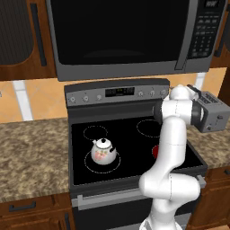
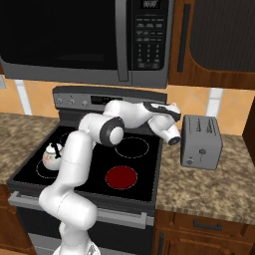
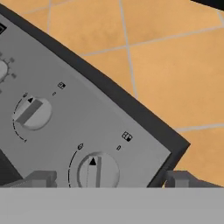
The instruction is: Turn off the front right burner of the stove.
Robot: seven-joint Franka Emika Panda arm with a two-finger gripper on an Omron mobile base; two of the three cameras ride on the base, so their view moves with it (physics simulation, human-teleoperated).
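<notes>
The stove (image 1: pixel 130 150) has a black glass top and a grey back panel (image 2: pixel 82 101) with knobs. Its front right burner (image 2: pixel 121 177) glows solid red; in the left base view the burner (image 1: pixel 155 151) is mostly hidden behind my arm. My arm reaches to the right end of the back panel. In the hand view my gripper (image 3: pixel 109 180) is open. Its fingertips (image 3: pixel 41 178) stand on either side of the rightmost knob (image 3: pixel 97 171), apart from it. That knob's bar points straight up at its triangle mark. A second knob (image 3: pixel 33 113) sits further along the panel.
A white flowered kettle (image 1: pixel 103 152) stands on the front left zone. A grey toaster (image 2: pixel 200 141) sits on the granite counter right of the stove, close to my wrist. The black microwave (image 1: pixel 121 31) hangs low above the panel. Orange tiles back the wall.
</notes>
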